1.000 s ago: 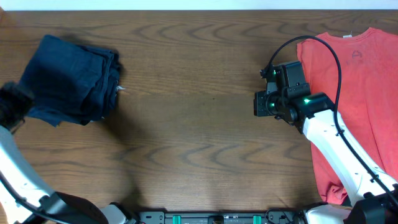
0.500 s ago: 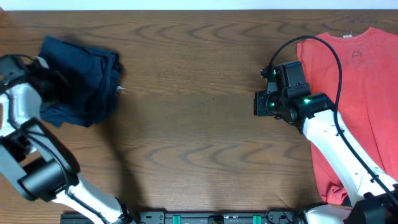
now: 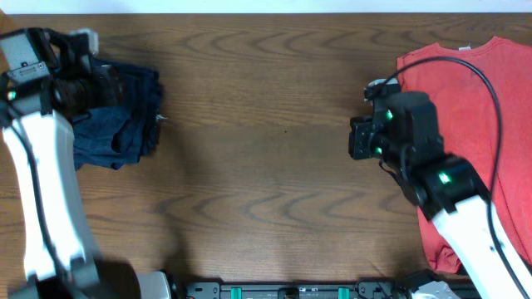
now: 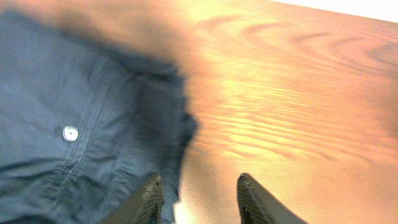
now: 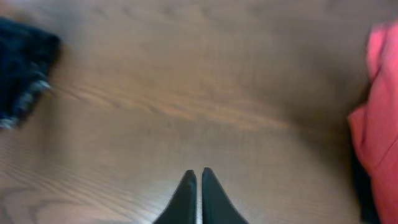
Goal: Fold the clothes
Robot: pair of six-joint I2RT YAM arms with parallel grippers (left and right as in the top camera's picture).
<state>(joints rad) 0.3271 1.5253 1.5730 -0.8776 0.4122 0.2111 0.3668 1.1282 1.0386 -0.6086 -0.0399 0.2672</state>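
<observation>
Ok, left arm (image 3: 37, 174) just swung in over the navy shorts (image 3: 125, 124); left claw (image 4: 200, 183) released, empty, at the shorts' edge near their button (image 4: 70, 133); right claw (image 5: 199, 180) clenched on nothing, well apart from the shorts, coral T-shirt (image 3: 465, 124) beyond. Looks like grasp pending; folding unfinished.

The overhead view looks straight down from high above on the whole worktop (image 3: 266, 166), with the navy shorts (image 3: 125, 116) at its left end and the coral-red T-shirt (image 3: 515, 133) at its right. The left wrist view sits high over the shorts, facing past its own parted jaws onto the button (image 4: 70, 133) and the bare wood beyond. The right wrist view looks from farther off over its pressed-together jaws, catching the shorts at its left edge and the T-shirt at its right.
</observation>
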